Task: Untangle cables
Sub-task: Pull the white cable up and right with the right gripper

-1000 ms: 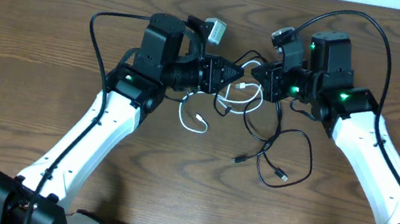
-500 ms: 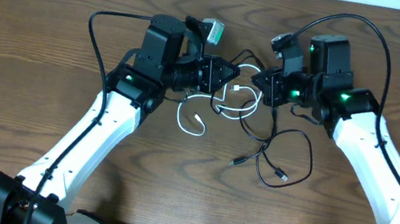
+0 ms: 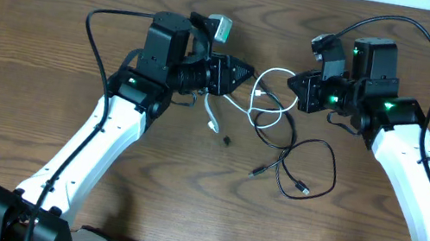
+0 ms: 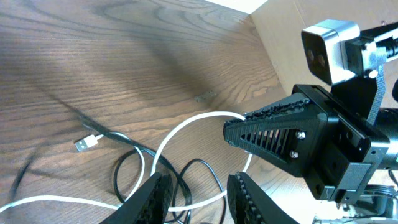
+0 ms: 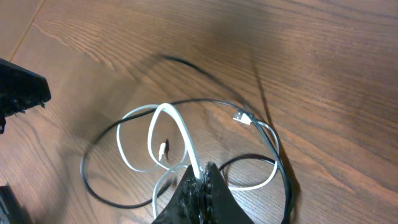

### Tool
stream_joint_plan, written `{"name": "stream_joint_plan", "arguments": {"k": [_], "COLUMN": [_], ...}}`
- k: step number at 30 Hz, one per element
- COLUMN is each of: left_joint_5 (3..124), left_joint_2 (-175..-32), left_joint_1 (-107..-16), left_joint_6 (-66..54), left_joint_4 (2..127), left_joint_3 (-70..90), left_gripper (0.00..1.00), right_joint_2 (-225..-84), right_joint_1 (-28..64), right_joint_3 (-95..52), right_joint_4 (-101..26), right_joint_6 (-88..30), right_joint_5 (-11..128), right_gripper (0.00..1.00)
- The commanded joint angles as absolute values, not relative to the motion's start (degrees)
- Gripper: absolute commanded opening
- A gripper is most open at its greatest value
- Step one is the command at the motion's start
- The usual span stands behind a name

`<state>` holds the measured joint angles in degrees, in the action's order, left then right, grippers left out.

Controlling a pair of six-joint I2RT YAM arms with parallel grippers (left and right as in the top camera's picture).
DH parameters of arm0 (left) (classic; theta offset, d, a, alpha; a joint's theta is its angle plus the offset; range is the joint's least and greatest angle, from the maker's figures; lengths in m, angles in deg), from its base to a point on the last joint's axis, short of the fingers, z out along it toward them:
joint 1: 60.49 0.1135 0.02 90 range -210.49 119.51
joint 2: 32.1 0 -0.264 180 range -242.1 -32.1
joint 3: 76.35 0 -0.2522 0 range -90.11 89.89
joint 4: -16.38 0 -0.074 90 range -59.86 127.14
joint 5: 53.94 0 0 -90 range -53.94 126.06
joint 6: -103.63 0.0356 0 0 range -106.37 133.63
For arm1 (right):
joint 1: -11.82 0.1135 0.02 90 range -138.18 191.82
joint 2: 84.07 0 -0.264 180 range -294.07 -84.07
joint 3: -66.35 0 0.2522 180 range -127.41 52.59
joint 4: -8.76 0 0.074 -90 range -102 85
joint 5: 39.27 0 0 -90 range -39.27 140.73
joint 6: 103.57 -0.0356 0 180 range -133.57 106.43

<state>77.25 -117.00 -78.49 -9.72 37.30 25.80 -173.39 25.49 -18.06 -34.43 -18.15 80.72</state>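
Note:
Thin white and black cables lie tangled on the wooden table between my two grippers. My right gripper [image 3: 291,82] [image 5: 200,171] is shut on the white cable [image 3: 258,82] [image 5: 179,126], holding one loop of it up off the table. My left gripper [image 3: 249,71] [image 4: 199,186] is open. The white cable [image 4: 180,127] and a black cable [image 4: 127,163] pass below its spread fingers [image 4: 152,199] without touching them. More black cable [image 3: 333,175] loops nearer the front, with small plug ends [image 3: 254,173].
The table's far edge meets a pale wall just behind both wrists. A thick black arm cord [image 3: 94,30] arcs left of the left arm, and another [image 3: 426,38] arcs over the right wrist. A loose white plug end [image 3: 214,125] lies under the left wrist.
My left gripper has opened and let go of the white cable, whose left part has dropped to the table. Both grippers have drawn apart; the right still holds the white cable.

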Motion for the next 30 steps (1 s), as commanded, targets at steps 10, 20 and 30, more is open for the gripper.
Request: {"name": "stream_joint_plan", "arguments": {"k": [10,20,30], "left_joint_5": [72.82,68.12,67.9], "left_joint_2": [-117.15,-117.83,-117.83], "left_joint_1": [-78.23,-78.25,-78.25], "left_joint_6": [-3.58,-0.5,1.97], "left_joint_4": [42.88,50.46,53.3], "left_joint_3": [25.93,25.93,25.95], "left_gripper": [0.34,0.34,0.34], "right_joint_2": [-170.15,-159.64,-150.52], "right_joint_1": [23.3,15.22,10.21], "right_joint_3": [-17.87,-19.77,-25.01], "right_joint_4": [-34.58,-34.54,-30.52], "right_joint_6": [-18.67,-18.65,-25.36], "right_joint_5": [80.62,80.66,82.65], "right_gripper": [0.01,0.01,0.01]}}
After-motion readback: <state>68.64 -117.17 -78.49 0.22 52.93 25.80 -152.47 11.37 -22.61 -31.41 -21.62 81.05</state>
